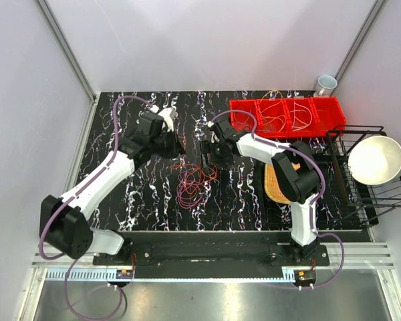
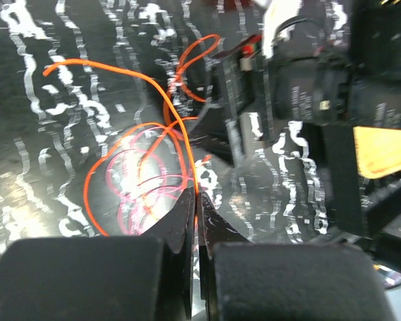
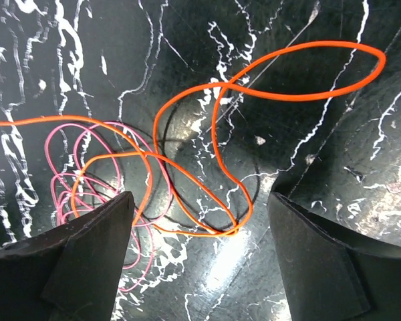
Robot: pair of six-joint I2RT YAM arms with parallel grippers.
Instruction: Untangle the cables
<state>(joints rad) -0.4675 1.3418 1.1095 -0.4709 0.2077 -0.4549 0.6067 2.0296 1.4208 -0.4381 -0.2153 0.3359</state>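
Note:
A tangle of thin cables point(image 1: 192, 182), orange-red and pink-magenta, lies on the black marbled table between the two arms. My left gripper point(image 1: 178, 144) is shut on an orange-red cable point(image 2: 180, 127) just left of the pile; the strand runs straight into the closed fingertips point(image 2: 196, 195), with pink loops point(image 2: 130, 184) on the table behind. My right gripper point(image 1: 208, 151) is open and empty, hovering low over the pile. Its two fingers point(image 3: 93, 247) stand wide apart around orange-red loops point(image 3: 214, 134), without touching them. Pink coils point(image 3: 87, 175) lie at its left.
Red bins point(image 1: 287, 117) holding more thin wires stand at the back right, a white cup point(image 1: 326, 84) behind them. A black wire rack point(image 1: 347, 177) with a white bowl point(image 1: 374, 160) stands at the right. A yellow woven basket point(image 1: 275, 186) lies under the right arm.

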